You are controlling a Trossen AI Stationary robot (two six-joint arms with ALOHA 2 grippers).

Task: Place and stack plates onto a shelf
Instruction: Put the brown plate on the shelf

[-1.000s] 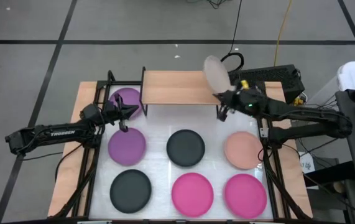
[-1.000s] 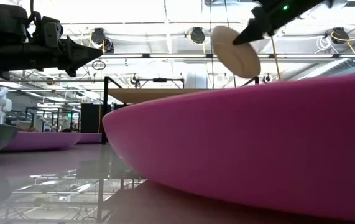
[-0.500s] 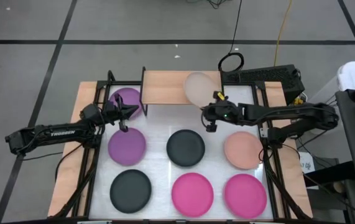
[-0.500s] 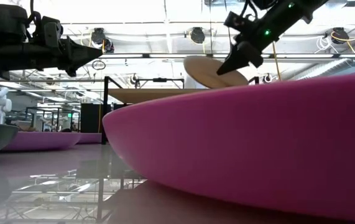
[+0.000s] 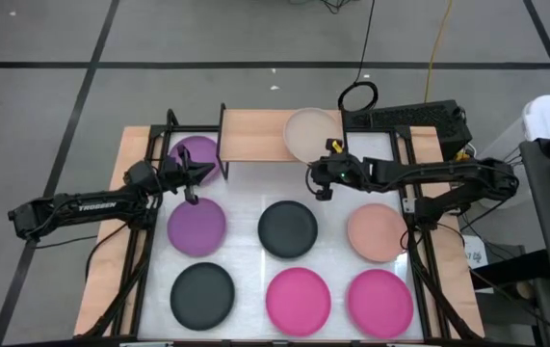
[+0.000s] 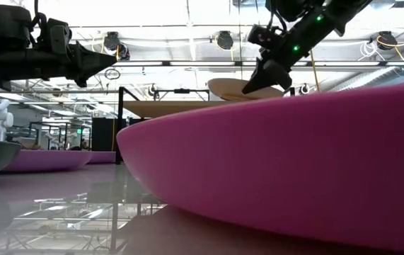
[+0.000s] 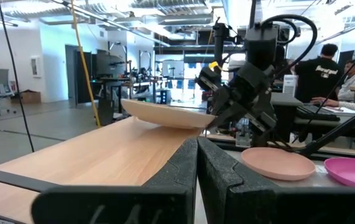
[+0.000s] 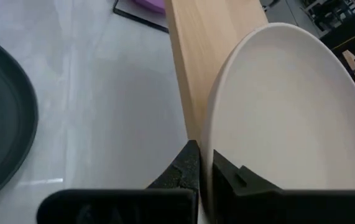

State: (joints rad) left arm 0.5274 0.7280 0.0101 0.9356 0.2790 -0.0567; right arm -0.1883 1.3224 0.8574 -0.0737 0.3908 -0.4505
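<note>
Where high view hides tilt, left wrist shows it | right tool pinches beige plate over shelf

Right gripper: fingers pinched together, arm stretched across toward table centre; left gripper: fingers closed, arm hovering left.

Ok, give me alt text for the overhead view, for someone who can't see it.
From above, the right tool holds a beige plate by its rim over the wooden shelf. The left tool waits beside a purple plate; six more plates lie on the white table.
</note>
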